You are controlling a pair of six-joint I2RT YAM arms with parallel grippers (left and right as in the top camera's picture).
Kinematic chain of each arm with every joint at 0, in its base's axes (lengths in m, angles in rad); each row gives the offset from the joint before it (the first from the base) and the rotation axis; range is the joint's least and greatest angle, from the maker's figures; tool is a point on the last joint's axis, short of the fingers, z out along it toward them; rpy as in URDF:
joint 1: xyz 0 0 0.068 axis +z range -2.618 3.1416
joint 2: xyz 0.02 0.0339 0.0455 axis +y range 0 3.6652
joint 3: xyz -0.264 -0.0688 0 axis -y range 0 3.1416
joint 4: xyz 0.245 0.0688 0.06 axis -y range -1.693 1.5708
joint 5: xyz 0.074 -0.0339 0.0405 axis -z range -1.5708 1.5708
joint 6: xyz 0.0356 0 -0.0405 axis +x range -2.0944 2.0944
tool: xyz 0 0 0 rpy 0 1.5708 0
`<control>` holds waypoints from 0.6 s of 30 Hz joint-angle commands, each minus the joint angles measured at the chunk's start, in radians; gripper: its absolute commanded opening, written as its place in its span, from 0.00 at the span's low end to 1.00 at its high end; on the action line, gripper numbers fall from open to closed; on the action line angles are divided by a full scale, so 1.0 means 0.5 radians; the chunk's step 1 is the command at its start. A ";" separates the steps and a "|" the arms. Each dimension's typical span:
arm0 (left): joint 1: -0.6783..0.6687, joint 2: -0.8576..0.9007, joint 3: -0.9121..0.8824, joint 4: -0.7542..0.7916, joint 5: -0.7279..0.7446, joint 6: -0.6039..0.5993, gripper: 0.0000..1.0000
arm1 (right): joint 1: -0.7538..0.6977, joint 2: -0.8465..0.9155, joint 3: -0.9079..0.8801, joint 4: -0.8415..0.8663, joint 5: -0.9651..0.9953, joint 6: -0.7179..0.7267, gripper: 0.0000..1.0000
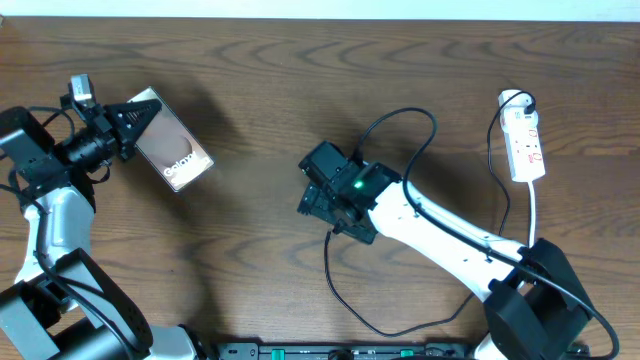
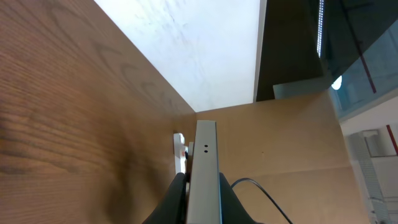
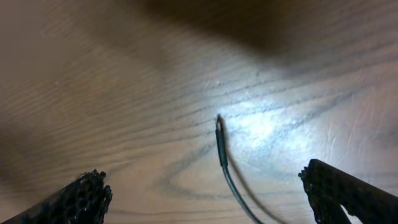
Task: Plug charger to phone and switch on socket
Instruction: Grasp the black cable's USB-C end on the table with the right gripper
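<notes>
My left gripper is shut on the phone at the far left and holds it by one end; the light pinkish-bronze glossy face with white lettering points up. In the left wrist view the phone's silver edge stands between the two fingers. My right gripper is open at the table's middle, above the charger. In the right wrist view the charger's plug tip lies on the wood between the spread fingers. The thin black charger cable loops toward the front edge. The white socket lies at the far right.
The socket's white cord runs down toward the right arm's base. A black cable arches behind the right wrist. The socket also shows small beyond the phone in the left wrist view.
</notes>
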 commanded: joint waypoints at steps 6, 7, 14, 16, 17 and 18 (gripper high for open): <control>0.006 -0.037 0.034 0.010 0.093 0.005 0.07 | 0.118 0.164 -0.018 -0.008 -0.062 0.047 0.99; 0.006 -0.037 0.034 0.010 0.093 0.005 0.07 | 0.118 0.165 -0.018 -0.006 -0.062 0.023 0.99; 0.006 -0.037 0.034 0.010 0.093 0.005 0.07 | 0.155 0.236 -0.019 -0.018 0.048 -0.025 0.99; 0.006 -0.037 0.034 0.010 0.092 0.005 0.07 | 0.165 0.282 -0.019 -0.014 0.066 -0.024 0.99; 0.006 -0.037 0.034 0.010 0.093 0.005 0.07 | 0.166 0.304 -0.019 -0.014 0.071 -0.024 0.99; 0.006 -0.037 0.034 0.010 0.092 0.005 0.07 | 0.166 0.333 -0.019 -0.014 0.072 -0.024 0.99</control>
